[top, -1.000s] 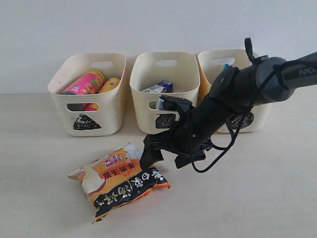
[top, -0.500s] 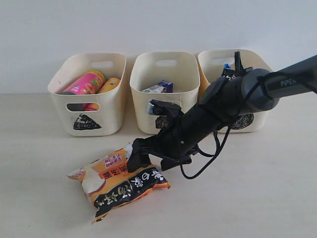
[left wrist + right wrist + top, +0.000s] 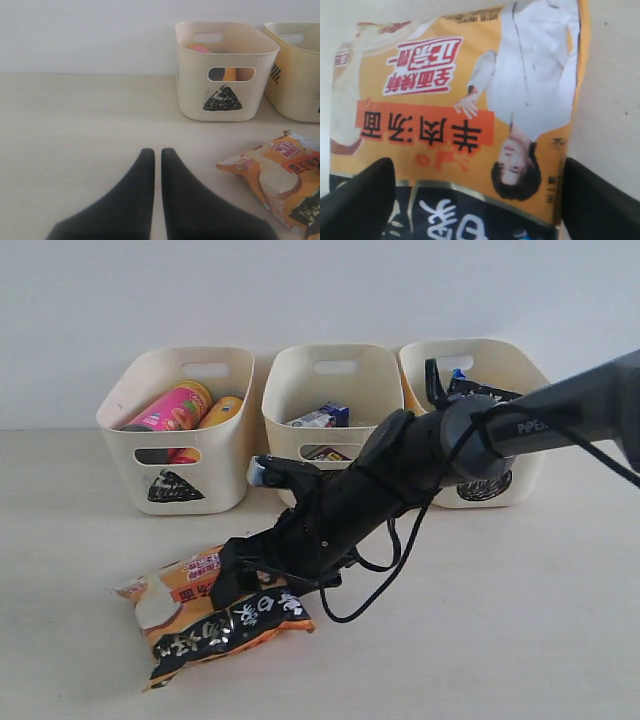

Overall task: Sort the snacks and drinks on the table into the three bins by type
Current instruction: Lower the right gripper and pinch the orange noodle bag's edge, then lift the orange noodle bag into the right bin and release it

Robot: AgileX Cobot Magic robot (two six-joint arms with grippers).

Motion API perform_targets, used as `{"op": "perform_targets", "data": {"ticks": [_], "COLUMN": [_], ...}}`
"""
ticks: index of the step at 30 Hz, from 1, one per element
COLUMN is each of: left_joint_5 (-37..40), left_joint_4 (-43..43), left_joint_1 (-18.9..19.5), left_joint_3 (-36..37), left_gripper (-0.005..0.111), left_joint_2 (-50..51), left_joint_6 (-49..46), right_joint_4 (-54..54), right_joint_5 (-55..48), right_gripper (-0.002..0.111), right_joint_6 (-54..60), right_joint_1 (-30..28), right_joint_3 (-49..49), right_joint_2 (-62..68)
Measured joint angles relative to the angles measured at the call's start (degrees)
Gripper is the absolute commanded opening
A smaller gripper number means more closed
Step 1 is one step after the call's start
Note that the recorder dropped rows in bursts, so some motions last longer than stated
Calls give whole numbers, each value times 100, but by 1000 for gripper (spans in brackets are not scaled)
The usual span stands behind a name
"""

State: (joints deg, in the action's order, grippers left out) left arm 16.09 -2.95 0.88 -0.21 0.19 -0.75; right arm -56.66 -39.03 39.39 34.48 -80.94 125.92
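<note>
The right arm crosses the front of the middle bin in the exterior view, hiding its scribbled mark, while the right gripper covers part of the orange-and-black packet. The left wrist view cuts that packet and the middle bin at its edge. The right bin's contents lie mostly behind the arm.

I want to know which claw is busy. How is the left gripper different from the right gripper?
The left gripper has its fingers pressed together; the right gripper has them spread wide. The left gripper has nothing between its fingers; the right gripper has the orange-and-black noodle packet between them. Both have black fingers.
</note>
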Motion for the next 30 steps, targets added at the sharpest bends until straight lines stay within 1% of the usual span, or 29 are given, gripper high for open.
{"op": "perform_targets", "data": {"ticks": [1,2,4,5,6,8,16,20,23,27,30], "left_joint_5": [0,0,0,0,0,0,0,0,0,0,0], "left_joint_4": [0,0,0,0,0,0,0,0,0,0,0], "left_joint_1": [0,0,0,0,0,0,0,0,0,0,0], "left_joint_3": [0,0,0,0,0,0,0,0,0,0,0], "left_gripper": [4,4,4,4,4,4,4,4,4,4,4], "left_joint_2": [0,0,0,0,0,0,0,0,0,0,0], "left_joint_6": [0,0,0,0,0,0,0,0,0,0,0], "right_joint_4": [-16,-27,-45,-80,-146,-154,-222,-597,-1124,-1673,-1841], "right_joint_5": [-23,-34,-70,-99,-121,-163,-192,-605,-970,-1263,-1423], "right_gripper": [54,41,12,0,2,0,0,0,0,0,0], "right_joint_6": [0,0,0,-3,-66,-79,35,596,1103,1495,1656], "right_joint_1": [14,24,28,28,28,28,-47,-337,-605,-779,-860], "right_joint_3": [-32,-76,-119,-119,-135,-175,-194,-173,-151,-139,-139], "right_joint_2": [40,85,160,203,215,215,209,150,69,-97,-201]}}
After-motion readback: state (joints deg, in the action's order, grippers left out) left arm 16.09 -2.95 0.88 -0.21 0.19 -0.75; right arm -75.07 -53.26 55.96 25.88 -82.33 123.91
